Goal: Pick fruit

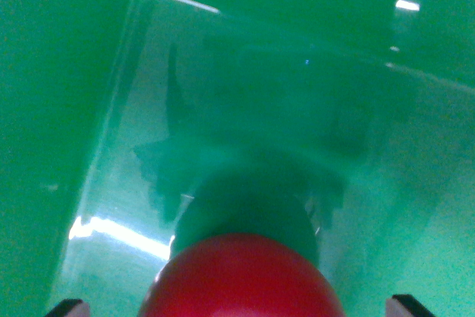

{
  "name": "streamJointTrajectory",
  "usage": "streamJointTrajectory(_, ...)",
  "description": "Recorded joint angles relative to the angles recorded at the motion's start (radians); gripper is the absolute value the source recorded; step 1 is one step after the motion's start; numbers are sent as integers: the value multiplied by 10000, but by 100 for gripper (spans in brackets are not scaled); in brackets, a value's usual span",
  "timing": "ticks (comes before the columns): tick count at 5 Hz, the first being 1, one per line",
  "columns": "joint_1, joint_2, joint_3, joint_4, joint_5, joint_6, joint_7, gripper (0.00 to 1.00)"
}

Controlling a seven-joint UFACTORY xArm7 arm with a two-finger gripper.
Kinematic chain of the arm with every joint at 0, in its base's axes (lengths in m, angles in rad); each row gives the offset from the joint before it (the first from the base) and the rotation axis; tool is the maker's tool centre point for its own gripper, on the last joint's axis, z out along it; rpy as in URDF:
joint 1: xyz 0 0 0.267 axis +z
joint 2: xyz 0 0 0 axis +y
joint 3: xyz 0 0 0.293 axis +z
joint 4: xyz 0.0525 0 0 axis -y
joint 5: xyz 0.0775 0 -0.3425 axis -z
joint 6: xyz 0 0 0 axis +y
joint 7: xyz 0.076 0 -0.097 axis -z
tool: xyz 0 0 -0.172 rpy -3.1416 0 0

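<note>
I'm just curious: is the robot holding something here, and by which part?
No: the red fruit sits between the two fingers, but they are open, so it is not held.

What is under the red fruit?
Under the red fruit is a green tray with the fruit's dark shadow on it. The spot right below the fruit is hidden.

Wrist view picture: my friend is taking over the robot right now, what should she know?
Gripper: only two dark fingertips show at the bottom corners, wide apart, so it is open.
Fruit: a round red fruit sits between those tips at the bottom edge, close to the camera. A real grip is not visible.
Below: a shiny green tray with the fruit's shadow on it.
Done: the fruit seems reached.
Left: close the gripper on the fruit, then finish the pick.
</note>
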Motion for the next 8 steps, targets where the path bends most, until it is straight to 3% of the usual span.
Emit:
streamJointTrajectory(1,13,105,-6,-199,-36,-252,-19,0)
streamJointTrajectory(2,13,105,-6,-199,-36,-252,-19,0)
streamJointTrajectory(3,23,184,-11,-349,-64,-441,-34,0)
streamJointTrajectory(8,32,251,-15,-475,-87,-601,-46,0)
